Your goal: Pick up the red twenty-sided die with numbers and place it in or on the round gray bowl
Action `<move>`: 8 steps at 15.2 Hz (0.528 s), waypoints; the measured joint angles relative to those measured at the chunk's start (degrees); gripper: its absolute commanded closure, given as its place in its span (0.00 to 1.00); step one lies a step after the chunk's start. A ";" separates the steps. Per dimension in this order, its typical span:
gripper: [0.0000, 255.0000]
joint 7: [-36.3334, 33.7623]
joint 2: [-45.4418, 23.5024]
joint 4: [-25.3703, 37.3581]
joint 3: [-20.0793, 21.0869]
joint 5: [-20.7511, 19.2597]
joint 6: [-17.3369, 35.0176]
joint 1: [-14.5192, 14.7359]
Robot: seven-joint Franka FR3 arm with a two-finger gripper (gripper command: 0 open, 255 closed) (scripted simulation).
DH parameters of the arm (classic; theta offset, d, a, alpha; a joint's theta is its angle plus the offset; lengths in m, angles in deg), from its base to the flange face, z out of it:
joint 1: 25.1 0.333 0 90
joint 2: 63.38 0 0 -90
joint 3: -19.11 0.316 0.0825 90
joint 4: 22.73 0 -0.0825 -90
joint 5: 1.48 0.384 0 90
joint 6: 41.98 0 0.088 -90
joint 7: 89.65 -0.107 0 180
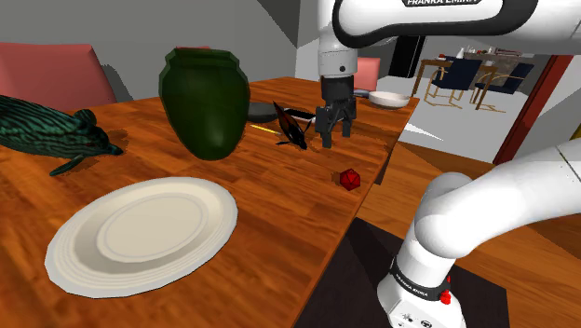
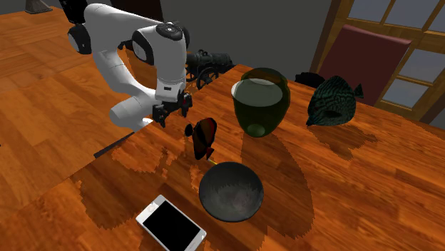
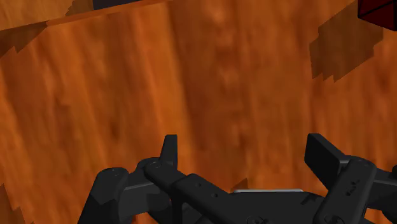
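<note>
Gripper (image 1: 335, 132) vertical above the wooden table (image 1: 279, 219), fingers (image 3: 169, 150) apart, empty; red die (image 1: 349, 178) near

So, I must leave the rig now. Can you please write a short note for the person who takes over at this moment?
Gripper: open and empty, over the table.
Red die: lies on the table near its edge, apart from the gripper. In the shoulder view it is below the gripper and slightly to the right.
Gray bowl: upright on the table, nothing inside, next to a phone.
Done: nothing so far; the die is not grasped.
Left: move to the die, grasp it, carry it to the bowl, release it.
</note>
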 measured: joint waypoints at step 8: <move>0.00 -9.67 13.25 -5.26 5.53 6.87 -1.71 1.48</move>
